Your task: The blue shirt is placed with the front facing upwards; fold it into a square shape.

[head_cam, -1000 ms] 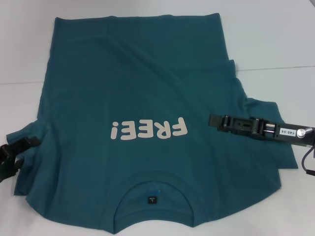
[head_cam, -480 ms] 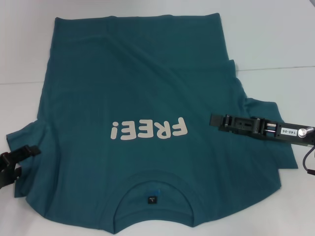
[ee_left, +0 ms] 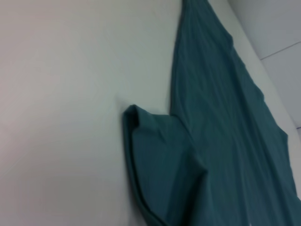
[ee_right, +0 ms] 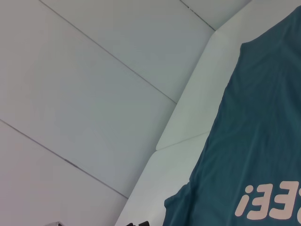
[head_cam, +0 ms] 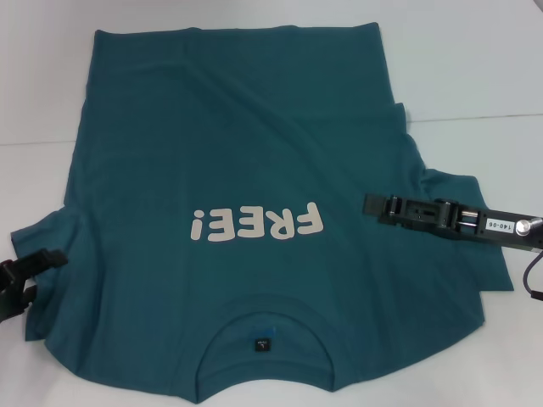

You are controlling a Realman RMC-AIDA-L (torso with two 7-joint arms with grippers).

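So, head view: the blue shirt (head_cam: 254, 212) fills the middle of the table (head_cam: 475, 68), print up. Left gripper (head_cam: 25, 271) sits lower left, right gripper (head_cam: 399, 208) mid-right; the left is open, can't tell if the right is. Wrist views: shirt and white bench.

One blue shirt (head_cam: 246, 178) spread on one white bench (head_cam: 475, 68), with one off-white "FREE!" print (head_cam: 257, 225) on its chest and one small dark neck label (head_cam: 262, 344) at the near collar. Two grippers in view: left gripper (head_cam: 25, 271) at the near left shirt edge, right gripper (head_cam: 377, 206) over the right side.
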